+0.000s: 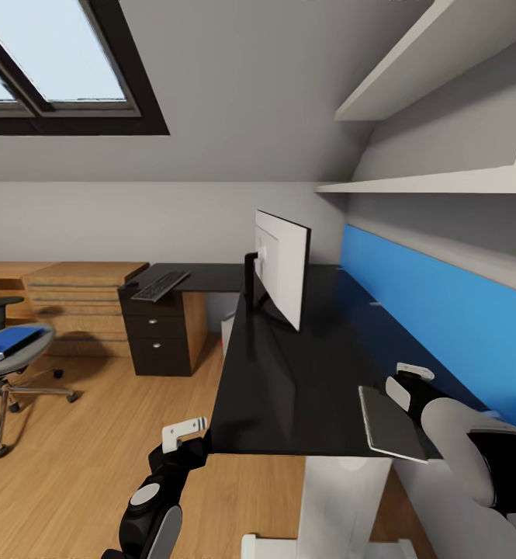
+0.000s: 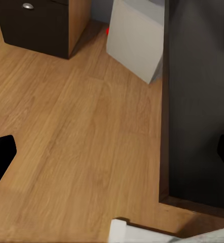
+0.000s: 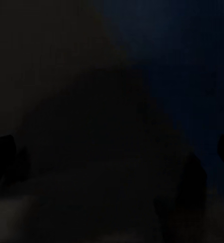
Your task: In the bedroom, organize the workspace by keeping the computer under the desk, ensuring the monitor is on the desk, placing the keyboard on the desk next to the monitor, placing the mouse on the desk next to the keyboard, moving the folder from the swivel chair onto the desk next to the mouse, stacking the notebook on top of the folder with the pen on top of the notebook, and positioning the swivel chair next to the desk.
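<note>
Glossy black tabletop (image 1: pixel 289 388) carries the monitor (image 1: pixel 282 268) upright, with the keyboard (image 1: pixel 160 285) well apart on the far wing. A thin grey notebook (image 1: pixel 389 423) lies at the near edge, slightly overhanging, touching or held by the right gripper (image 1: pixel 401 384) (whether its fingers are clamped on it or apart I cannot tell). The risk, I judge: a nudge could tip the notebook off the edge. The right arm reaches forward low over the tabletop. The left gripper (image 1: pixel 181 435) hangs just off the front edge above the floor, fingers apart, well short of the computer (image 2: pixel 137 40). The folder (image 1: pixel 5 343) lies on the swivel chair (image 1: pixel 13 365).
</note>
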Available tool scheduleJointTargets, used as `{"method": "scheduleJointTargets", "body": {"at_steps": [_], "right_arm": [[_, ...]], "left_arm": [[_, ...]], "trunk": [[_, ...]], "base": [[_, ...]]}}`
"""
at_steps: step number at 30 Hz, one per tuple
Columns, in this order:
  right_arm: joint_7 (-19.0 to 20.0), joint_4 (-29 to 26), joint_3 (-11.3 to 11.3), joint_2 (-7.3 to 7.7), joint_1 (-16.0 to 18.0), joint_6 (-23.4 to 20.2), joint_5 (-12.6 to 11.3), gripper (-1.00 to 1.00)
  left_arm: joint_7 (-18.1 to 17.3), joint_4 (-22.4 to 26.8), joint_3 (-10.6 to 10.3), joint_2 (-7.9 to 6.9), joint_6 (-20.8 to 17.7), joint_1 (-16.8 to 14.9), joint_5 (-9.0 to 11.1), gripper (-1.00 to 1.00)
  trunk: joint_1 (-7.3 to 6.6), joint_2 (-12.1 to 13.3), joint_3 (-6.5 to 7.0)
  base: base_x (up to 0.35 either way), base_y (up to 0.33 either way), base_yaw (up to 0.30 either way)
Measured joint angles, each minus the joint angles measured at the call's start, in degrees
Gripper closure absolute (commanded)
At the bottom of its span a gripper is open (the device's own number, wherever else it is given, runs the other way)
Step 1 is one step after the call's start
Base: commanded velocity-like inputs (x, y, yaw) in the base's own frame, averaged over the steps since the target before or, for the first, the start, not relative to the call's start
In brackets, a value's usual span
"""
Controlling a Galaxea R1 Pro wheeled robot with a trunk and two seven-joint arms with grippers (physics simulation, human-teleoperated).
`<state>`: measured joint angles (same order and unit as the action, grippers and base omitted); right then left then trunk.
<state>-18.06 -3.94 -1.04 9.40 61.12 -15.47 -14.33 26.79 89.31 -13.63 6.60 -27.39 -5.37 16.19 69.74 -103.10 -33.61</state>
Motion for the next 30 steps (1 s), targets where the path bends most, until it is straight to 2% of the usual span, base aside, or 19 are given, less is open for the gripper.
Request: {"method": "scheduleJointTargets", "body": {"at_steps": [10, 25, 30], "right_arm": [[0.0, 0.0, 0.0, 0.00, 0.0, 0.1, 0.0, -1.00], [0.0, 0.0, 0.1, 0.00, 0.0, 0.2, -0.1, -1.00], [0.1, -0.1, 0.1, 0.00, 0.0, 1.3, -0.2, -1.00]], "left_arm": [[0.0, 0.0, 0.0, 0.00, 0.0, 0.0, 0.0, -1.00], [0.0, -0.1, 0.0, 0.00, 0.0, 0.0, 0.0, -1.00], [0.0, -0.1, 0.0, 0.02, 0.0, 0.0, 0.0, -1.00]], "trunk": [[0.00, 0.0, 0.00], [-0.02, 0.0, 0.00], [-1.11, 2.0, 0.89]], "base": [[-0.236, 0.000, 0.000], [-0.023, 0.000, 0.000], [0.000, 0.000, 0.000]]}}
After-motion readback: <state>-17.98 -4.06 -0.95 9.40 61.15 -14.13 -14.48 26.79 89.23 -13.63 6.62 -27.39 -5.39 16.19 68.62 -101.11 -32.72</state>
